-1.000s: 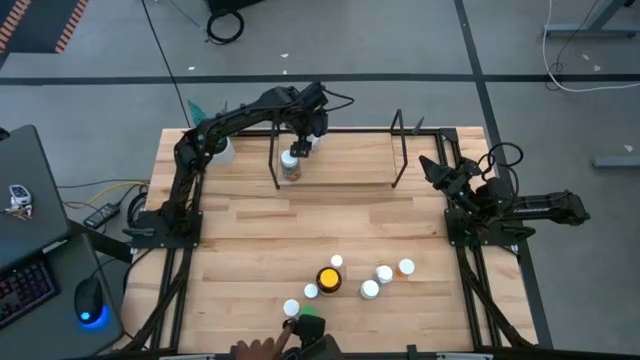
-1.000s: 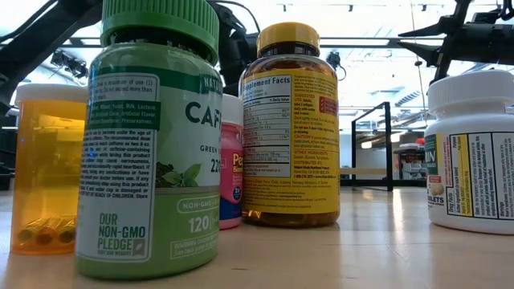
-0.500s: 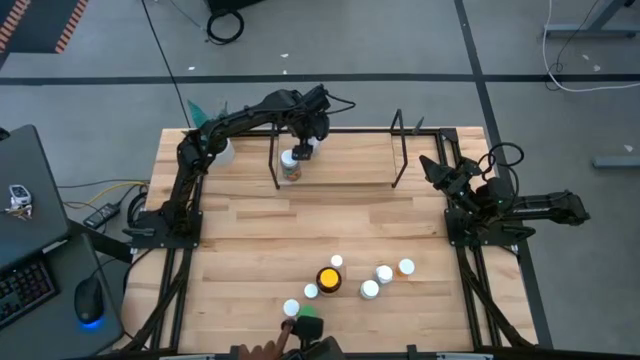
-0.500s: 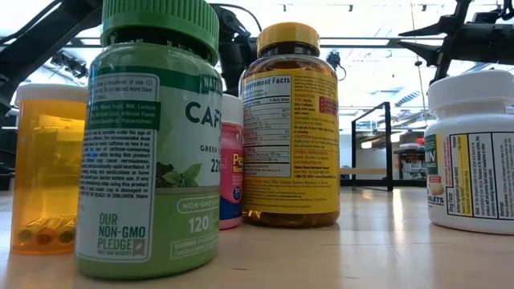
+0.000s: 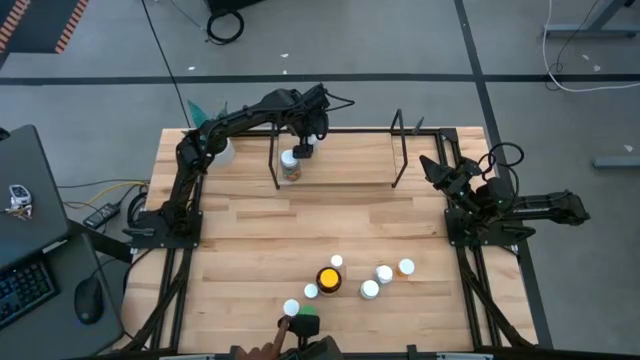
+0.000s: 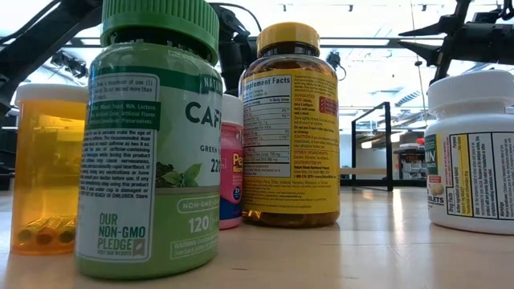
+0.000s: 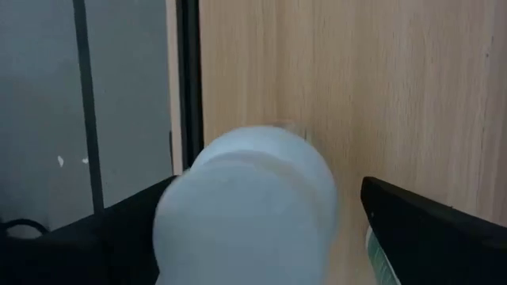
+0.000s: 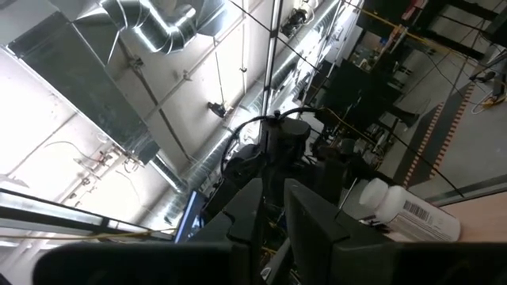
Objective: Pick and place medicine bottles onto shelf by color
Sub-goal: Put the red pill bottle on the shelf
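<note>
A white-capped bottle (image 5: 291,163) stands upright on the shelf (image 5: 335,150), a black rod rack at the table's far side, near its left upright. My left gripper (image 5: 303,146) is just above and behind this bottle and open. In the left wrist view its fingers (image 7: 428,229) stand on either side of a second bottle's white cap (image 7: 245,206). Several more bottles stand near the front edge, among them the yellow-capped amber one (image 5: 328,278) and the green-capped one (image 5: 308,311). My right gripper (image 5: 432,168) waits part open at the table's right side. My left gripper has just let go of this second bottle, behind the first, one finger on each side. A gap shows between the cap and one finger (image 7: 396,214). I cannot tell whether the other finger touches the cap. The bottle stands on the shelf.
A person's hand (image 5: 262,350) is at the front edge beside the green-capped bottle. A white pot with a plant (image 5: 218,148) stands at the far left corner. Bare wood lies between the shelf and the front group of bottles.
</note>
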